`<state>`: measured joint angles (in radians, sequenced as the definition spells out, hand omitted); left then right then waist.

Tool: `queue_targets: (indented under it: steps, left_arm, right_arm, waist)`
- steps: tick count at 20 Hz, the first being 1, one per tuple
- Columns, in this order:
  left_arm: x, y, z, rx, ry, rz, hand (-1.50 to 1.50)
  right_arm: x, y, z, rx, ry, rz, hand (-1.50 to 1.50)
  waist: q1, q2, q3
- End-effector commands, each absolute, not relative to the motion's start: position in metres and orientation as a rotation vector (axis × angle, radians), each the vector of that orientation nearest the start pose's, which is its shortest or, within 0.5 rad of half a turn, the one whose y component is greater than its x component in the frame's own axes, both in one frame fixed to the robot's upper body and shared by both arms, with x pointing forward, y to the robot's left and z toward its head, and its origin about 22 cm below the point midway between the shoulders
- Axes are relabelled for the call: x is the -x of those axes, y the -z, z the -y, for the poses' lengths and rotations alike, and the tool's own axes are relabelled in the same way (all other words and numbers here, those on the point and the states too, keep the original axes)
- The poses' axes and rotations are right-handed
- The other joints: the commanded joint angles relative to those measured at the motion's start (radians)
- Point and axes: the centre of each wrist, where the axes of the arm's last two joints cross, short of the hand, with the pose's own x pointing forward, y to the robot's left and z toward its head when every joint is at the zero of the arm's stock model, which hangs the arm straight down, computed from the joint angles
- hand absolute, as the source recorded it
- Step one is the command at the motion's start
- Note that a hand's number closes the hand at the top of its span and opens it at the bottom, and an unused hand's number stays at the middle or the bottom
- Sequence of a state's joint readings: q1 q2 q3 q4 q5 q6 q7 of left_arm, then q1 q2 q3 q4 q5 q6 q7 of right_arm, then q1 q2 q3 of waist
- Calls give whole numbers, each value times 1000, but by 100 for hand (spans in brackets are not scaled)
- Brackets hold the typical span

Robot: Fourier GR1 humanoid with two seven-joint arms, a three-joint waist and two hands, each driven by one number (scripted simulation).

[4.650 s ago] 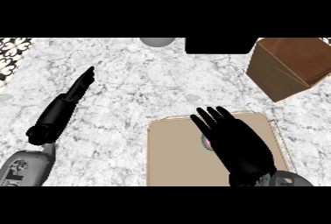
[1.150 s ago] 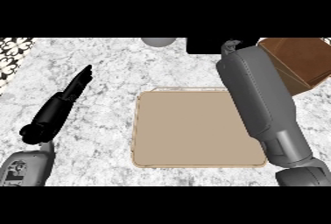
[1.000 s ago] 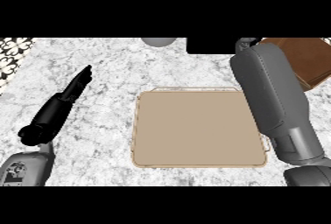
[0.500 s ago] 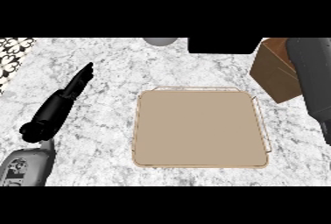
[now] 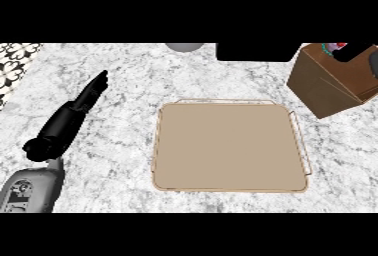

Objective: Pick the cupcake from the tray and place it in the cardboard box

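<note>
Left hand: the left hand (image 5: 74, 115) rests at about 9 o'clock on the counter (image 5: 125, 80), fingers straight and pointing toward 1 o'clock, holding nothing.

Tray: the tray (image 5: 230, 186) lies flat at the centre, its tan face bare. It stands apart from both the left hand and the box.

Box: the cardboard box (image 5: 328, 82) stands at about 2 o'clock, tilted in this view, its open top toward the upper right edge.

Cupcake: the cupcake (image 5: 336, 47) is off the tray. Only a small pink-and-white scrap shows at the box's top opening, so it appears to sit inside the box or right at its mouth; which of the two cannot be told.

Right hand: a dark shape (image 5: 363, 56) at the upper right edge, over the box's opening, is probably the right hand. Whether it is grasping the cupcake or has let go cannot be told.

Handling: as a judgement, a cupcake is light, soft on top and easily squashed. The firmer lower sides of the cake are the place to hold, never the icing.

Axis: too little shows to read which way it points. A cupcake's axis runs base to top, and it should go down base first, upright.
</note>
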<state>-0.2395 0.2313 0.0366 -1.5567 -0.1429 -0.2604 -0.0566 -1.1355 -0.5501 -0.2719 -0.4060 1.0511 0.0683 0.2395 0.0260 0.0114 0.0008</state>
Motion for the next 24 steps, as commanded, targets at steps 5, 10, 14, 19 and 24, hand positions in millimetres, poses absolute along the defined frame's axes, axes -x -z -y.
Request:
queue_targets:
  steps: [5, 10, 14, 19, 24]
  left_arm:
    - [-307, -73, -257, -72, 554, 1757, 0]
    - [-294, -64, -266, -74, 557, 1754, 0]
    - [-296, -76, -256, -91, 552, 1765, 0]
    - [-288, -65, -269, -70, 541, 1757, 0]
    - [-292, -70, -260, -61, 540, 1749, 0]
  right_arm:
    - [-439, -186, 392, 961, -797, 835, -150]
    - [-427, -159, 405, 826, -874, 1010, -150]
    - [-438, -180, 388, 814, -631, 1344, -150]
    - [-429, -194, 413, 601, -20, 1620, -150]
    - [-410, -168, 443, 536, 237, 1601, -150]
  waist:
    - [10, 9, 0]
    - [6, 1, 1]
    - [-5, -6, 2]
    - [-2, -2, 5]
    - [-5, -1, 2]
